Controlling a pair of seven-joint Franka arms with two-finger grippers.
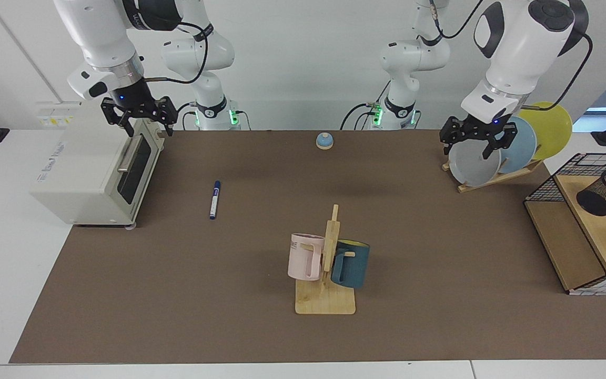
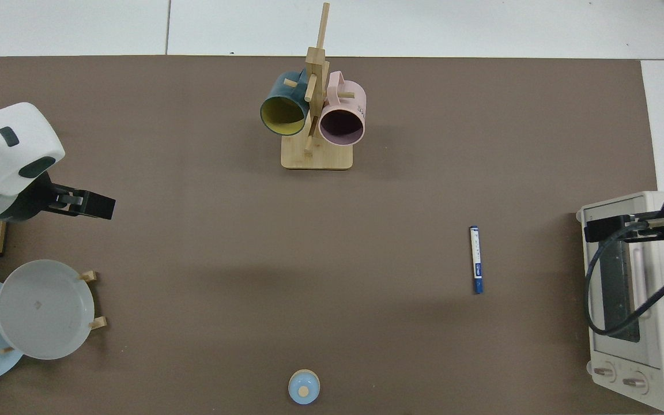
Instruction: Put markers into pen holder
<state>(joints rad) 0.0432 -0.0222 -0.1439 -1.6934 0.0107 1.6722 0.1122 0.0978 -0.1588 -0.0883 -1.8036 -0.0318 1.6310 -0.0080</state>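
My right gripper (image 1: 138, 122) is hanging with its fingers apart above the toaster oven (image 1: 98, 173), and my left gripper (image 1: 477, 143) is hovering, fingers spread too, in front of the plates (image 1: 474, 163) on their rack. Nearest the facing camera the mug tree (image 1: 326, 268) is standing mid-table; further back the marker (image 1: 214, 199) is lying flat on the brown mat (image 1: 177, 295) beside the oven. The pen holder (image 1: 605, 192) is standing upright in the wire basket (image 1: 582, 221), well apart from the marker.
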